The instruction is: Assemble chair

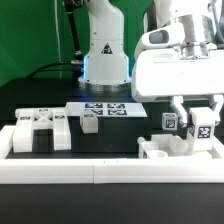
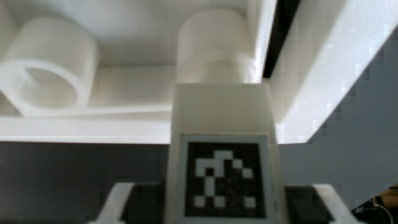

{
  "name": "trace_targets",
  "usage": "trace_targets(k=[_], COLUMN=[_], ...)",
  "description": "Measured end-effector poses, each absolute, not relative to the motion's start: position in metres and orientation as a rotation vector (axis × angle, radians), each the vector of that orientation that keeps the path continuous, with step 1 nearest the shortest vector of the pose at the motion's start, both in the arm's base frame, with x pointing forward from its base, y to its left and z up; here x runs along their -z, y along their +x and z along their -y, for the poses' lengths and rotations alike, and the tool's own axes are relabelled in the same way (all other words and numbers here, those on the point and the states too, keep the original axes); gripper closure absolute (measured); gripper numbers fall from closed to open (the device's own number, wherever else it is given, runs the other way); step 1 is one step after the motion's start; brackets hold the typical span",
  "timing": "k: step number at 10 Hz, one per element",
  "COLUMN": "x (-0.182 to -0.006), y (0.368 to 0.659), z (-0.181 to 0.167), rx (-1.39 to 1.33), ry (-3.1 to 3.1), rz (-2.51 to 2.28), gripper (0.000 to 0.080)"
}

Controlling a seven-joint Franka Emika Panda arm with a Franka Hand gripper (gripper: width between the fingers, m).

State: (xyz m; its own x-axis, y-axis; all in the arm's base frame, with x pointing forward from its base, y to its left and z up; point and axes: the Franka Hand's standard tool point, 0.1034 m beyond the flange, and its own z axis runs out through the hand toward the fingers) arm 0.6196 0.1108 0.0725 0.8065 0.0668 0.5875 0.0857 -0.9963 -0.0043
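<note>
Tagged two-legged frame (image 1: 38,130) sits low at the exterior view's left on the black surface (image 1: 30,100). Small tagged cube (image 1: 90,122) stands toward the centre, near the frame but apart from it. The marker board (image 1: 105,108) lies flat behind the cube, mid-frame. The robot base (image 1: 103,50) fills the upper centre. A plain long rail (image 1: 100,172) crosses the bottom of the frame in front of everything.

Lower right of the exterior view is crowded. The gripper (image 1: 198,120) hangs down there with its jaws clenched on a tagged white bar (image 1: 203,128). A second tagged block (image 1: 170,122) stands just beside the jaw on the exterior view's left. A blocky white part (image 1: 165,150) lies under them, just behind the rail. I cannot tell whether the bar's lower end touches it.

The bar stands upright, its long axis vertical and in line with the jaws, its tag facing the exterior camera. In the wrist view the bar (image 2: 222,120) runs straight away from the camera with dark pads (image 2: 134,205) on either side. The blocky white part (image 2: 107,110), with rounded shapes, lies past its far end.
</note>
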Motion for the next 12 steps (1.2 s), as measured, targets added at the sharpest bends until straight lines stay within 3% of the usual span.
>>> trace_targets(k=[6, 7, 8, 9, 12], x=[-0.0689, -0.0688, -0.0685, -0.0695, -0.0713], y=[0.615, 0.6149, 0.6144, 0.6136, 0.6118], z=[-0.1113, -0.1113, -0.1121, -0.114, -0.1066], rx=[0.904, 0.903, 0.896, 0.882, 0.883], ry=[-2.97, -2.97, -2.971, -2.973, -2.979], rz=[0.127, 0.127, 0.126, 0.129, 0.124], gripper=[0.0508, 0.0322, 0.0322, 0.0188, 0.0151])
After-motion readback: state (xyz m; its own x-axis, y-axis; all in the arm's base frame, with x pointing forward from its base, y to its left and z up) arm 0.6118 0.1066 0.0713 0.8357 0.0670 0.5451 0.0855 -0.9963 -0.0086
